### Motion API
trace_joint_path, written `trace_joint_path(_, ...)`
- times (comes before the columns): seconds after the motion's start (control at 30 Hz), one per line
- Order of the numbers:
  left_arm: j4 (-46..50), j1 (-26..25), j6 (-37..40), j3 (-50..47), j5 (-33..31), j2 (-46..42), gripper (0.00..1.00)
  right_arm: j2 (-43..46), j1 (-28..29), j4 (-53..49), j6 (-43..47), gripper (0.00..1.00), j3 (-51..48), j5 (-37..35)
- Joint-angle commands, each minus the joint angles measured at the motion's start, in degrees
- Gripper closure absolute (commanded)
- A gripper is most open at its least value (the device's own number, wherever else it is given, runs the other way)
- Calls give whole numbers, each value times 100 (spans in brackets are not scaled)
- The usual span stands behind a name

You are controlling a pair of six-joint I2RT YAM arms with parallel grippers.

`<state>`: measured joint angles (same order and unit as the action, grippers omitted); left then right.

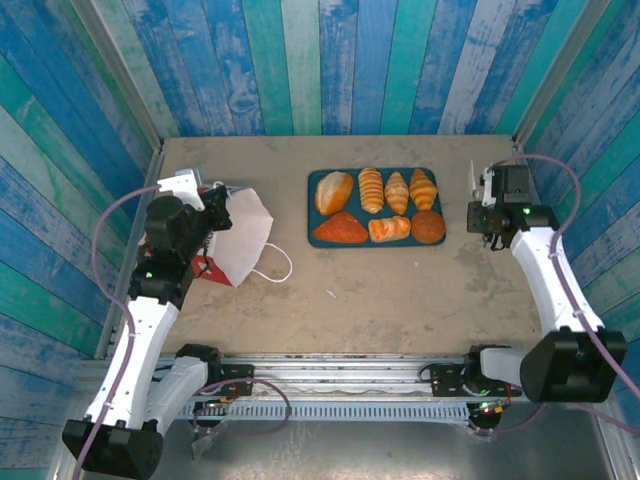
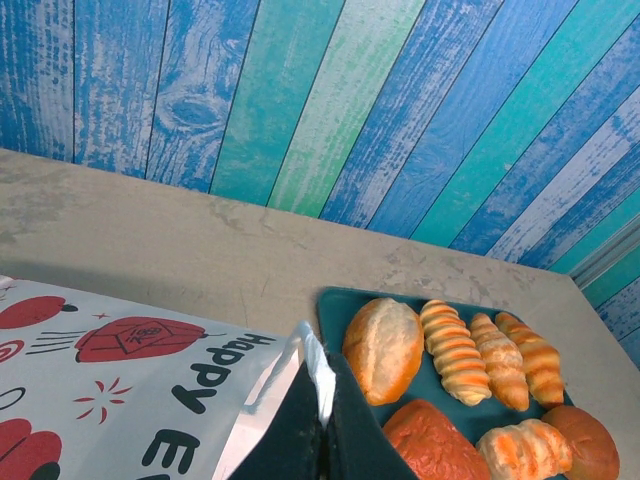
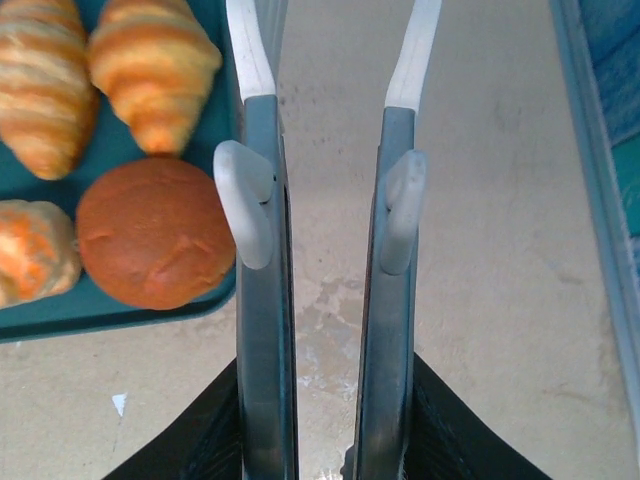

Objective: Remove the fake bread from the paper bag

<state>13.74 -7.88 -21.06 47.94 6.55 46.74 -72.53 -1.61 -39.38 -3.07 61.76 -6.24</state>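
Left gripper [image 1: 220, 208]: pressed together on a handle of the paper bag [image 1: 240, 235]; in the left wrist view the white handle is seen pinched between the fingers [image 2: 300, 420].
Right gripper [image 3: 335, 30]: partly spread, holding a pair of white-tipped tongs; hung over bare worktop [image 1: 400, 290] just right of the tray [image 1: 311, 205].
Worktop: matt beige, scuffed and lightly stained.
Paper bag: laid on its side at the left, well apart from the right arm; thin white paper with red printed shapes and dark lettering; a white cord handle [image 1: 272, 262] is looped out on the tray side.
Tray: flat, teal, rectangular, right of the bag, long axis across the worktop.
Fake bread [image 1: 371, 190]: seven golden-orange pieces counted on the tray, in two rows.
Shapes: four ridged croissants, oval loaf [image 1: 334, 191], triangular piece [image 1: 341, 229], round smooth bun [image 3: 150, 235].
Key relation: bag nearer the left arm, bread nearer the right.
Bag interior: not visible.
Judgement: unloading is probably finished or nearly so.
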Motion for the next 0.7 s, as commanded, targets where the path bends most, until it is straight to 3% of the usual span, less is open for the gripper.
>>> trace_joint_path(0.0, -129, -3, 47, 107, 59, -108, 100, -365, -234, 190, -298, 63, -104, 358)
trace_joint_path(0.37, -102, -3, 49, 57, 44, -160, 100, -1448, -462, 532, -145, 60, -140, 468)
trace_joint_path(0.67, -100, -3, 51, 73, 52, -121, 100, -2565, -573, 439, 48, 55, 224, 165)
